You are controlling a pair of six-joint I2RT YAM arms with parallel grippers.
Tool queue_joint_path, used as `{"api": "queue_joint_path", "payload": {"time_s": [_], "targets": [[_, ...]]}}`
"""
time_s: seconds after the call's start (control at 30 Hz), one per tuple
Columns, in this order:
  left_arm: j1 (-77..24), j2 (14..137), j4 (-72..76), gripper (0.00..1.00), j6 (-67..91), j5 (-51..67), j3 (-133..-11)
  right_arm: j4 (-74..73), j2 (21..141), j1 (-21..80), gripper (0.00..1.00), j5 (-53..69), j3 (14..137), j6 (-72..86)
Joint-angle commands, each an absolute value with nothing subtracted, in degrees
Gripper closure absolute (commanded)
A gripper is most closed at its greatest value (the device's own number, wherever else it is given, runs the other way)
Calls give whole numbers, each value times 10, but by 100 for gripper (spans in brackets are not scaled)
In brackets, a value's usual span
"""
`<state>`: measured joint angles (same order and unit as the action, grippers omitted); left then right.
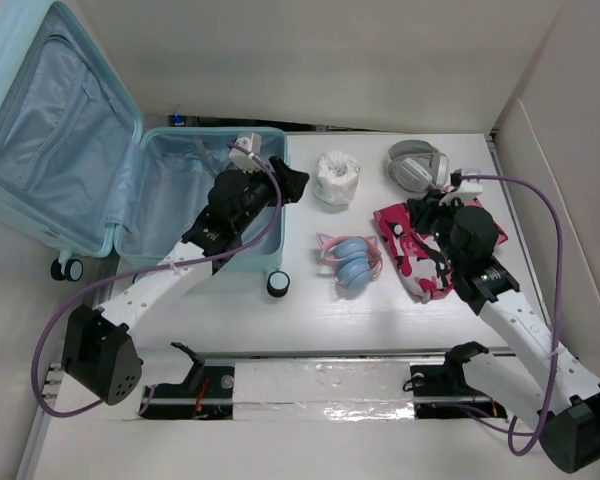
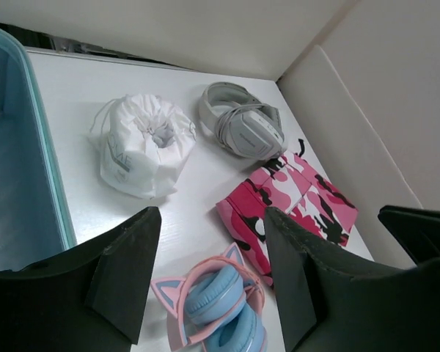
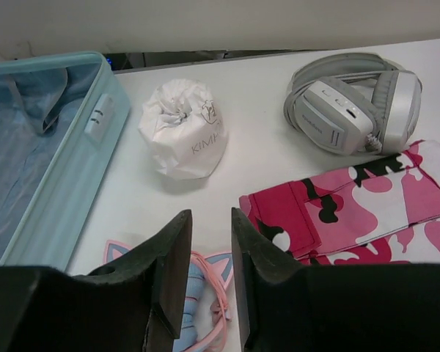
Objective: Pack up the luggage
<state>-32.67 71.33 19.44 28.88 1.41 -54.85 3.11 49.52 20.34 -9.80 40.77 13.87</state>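
Note:
The aqua luggage [image 1: 165, 190] lies open at the left, its lid leaning back and its grey-blue lining bare. It also shows in the left wrist view [image 2: 15, 183] and the right wrist view [image 3: 51, 147]. My left gripper [image 1: 288, 180] hovers over the luggage's right edge, open wide and empty [image 2: 211, 216]. My right gripper [image 1: 420, 213] is above the pink camo cloth [image 1: 415, 255], open by a narrow gap with nothing in it [image 3: 210, 216]. Pink-and-blue cat-ear headphones [image 1: 352, 262] lie between the arms. They also show under both grippers, in the left wrist view [image 2: 216, 304] and the right wrist view [image 3: 205, 323].
A white drawstring bag [image 1: 336, 178] sits right of the luggage. Grey headphones [image 1: 418, 163] lie at the back right. A caster wheel [image 1: 278, 284] sticks out at the luggage's near right corner. A low wall [image 1: 570, 200] borders the table on the right.

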Motion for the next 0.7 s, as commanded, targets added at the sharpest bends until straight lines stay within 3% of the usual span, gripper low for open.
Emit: {"api": "queue_joint_path", "payload": {"time_s": [0.0,0.07,0.1,0.17,0.27,0.4,0.57,0.67], "targets": [[-327,736,204,44,265,6,-593,82,487,202,69,-82,400,143],[-327,762,202,58,259,5,-615,83,485,202,86,-80,398,144],[-327,774,189,64,258,-15,-627,89,486,202,100,-77,395,147],[-327,820,162,83,249,-17,-680,94,490,202,100,-71,392,149],[-352,880,95,100,218,-77,-769,94,491,202,100,-67,391,150],[-400,981,-12,100,164,-204,-872,95,479,202,100,-78,386,153],[-400,1096,-85,61,145,-225,-1011,105,463,202,98,-101,374,156],[-395,1148,-120,52,140,-221,-1076,109,468,202,85,-83,372,154]]}}
